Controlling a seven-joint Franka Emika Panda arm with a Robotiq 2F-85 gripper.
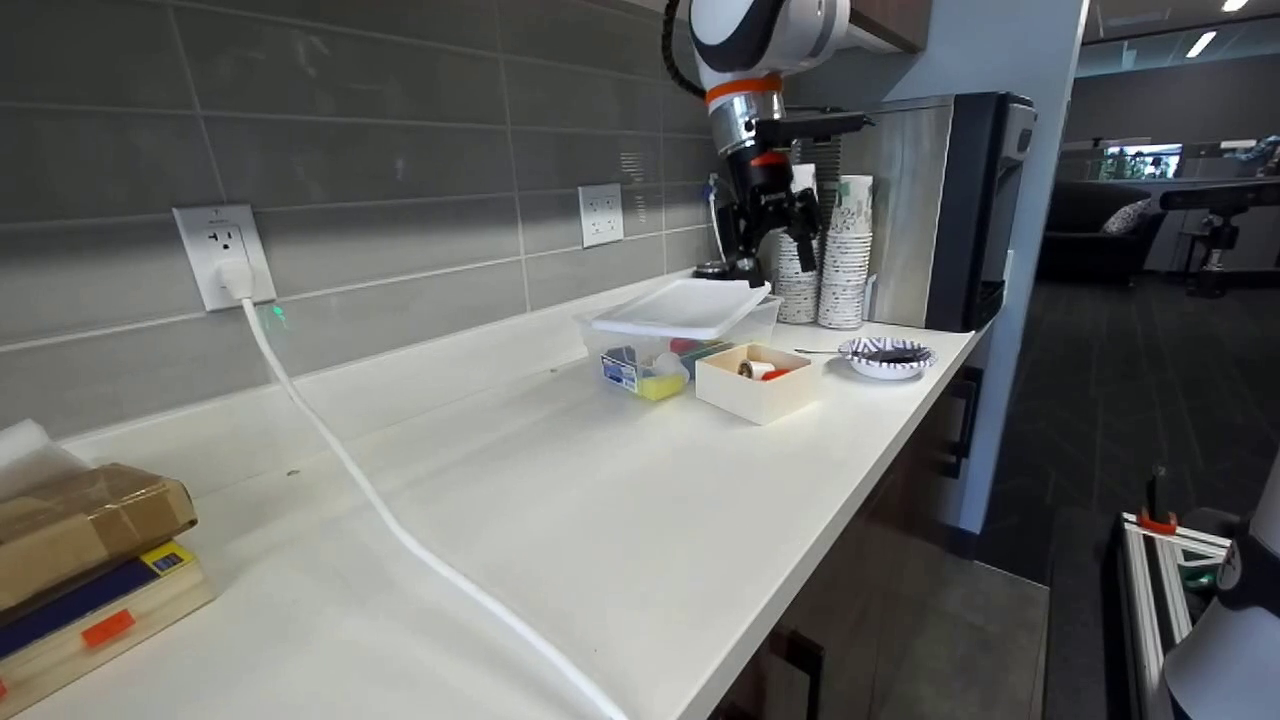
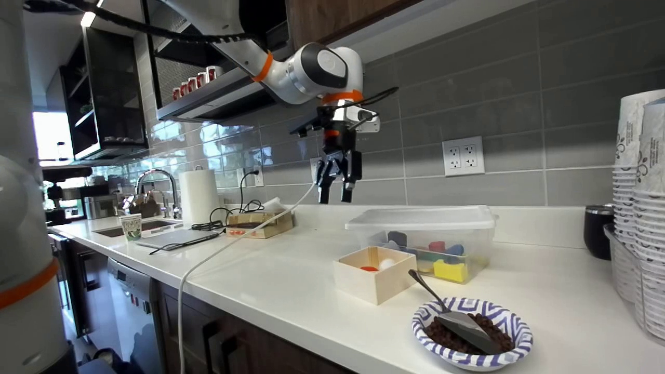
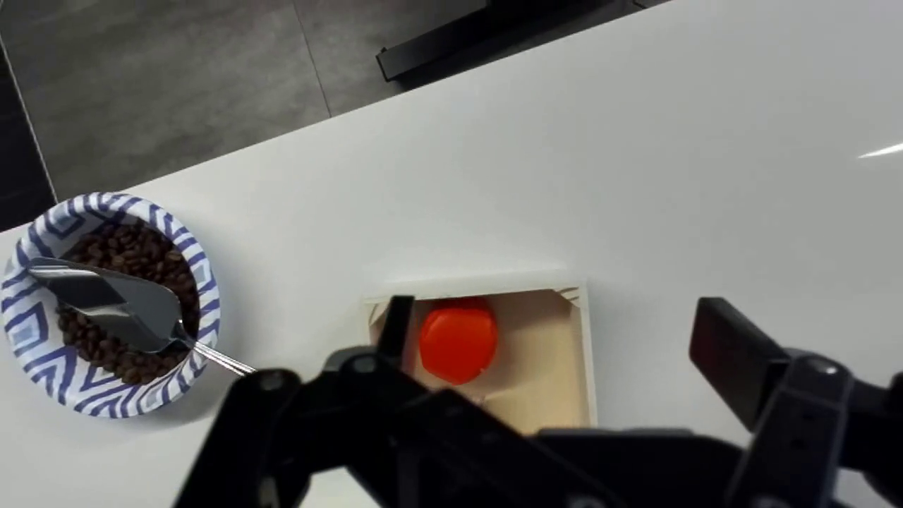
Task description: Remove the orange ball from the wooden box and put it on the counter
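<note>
The red-orange ball (image 3: 458,344) lies inside the wooden box (image 3: 590,367) against one wall, seen from above in the wrist view. In both exterior views only a bit of the ball (image 2: 369,269) (image 1: 776,374) shows inside the box (image 2: 363,280) (image 1: 750,398). A white round object (image 2: 386,264) lies beside it in the box. The box stands on the white counter (image 1: 560,500) (image 2: 291,275). My gripper (image 3: 555,321) is open and empty, fingers pointing down. In both exterior views it (image 1: 777,255) (image 2: 335,196) hangs well above the counter, apart from the box.
A lidded translucent tub (image 1: 640,365) (image 2: 421,221) of coloured pieces stands close to the box, by the wall. A patterned bowl (image 2: 519,337) (image 3: 208,296) holds brown beans and a metal scoop (image 2: 467,330). Cup stacks (image 1: 845,270) stand behind. A white cable (image 1: 420,550) crosses the counter.
</note>
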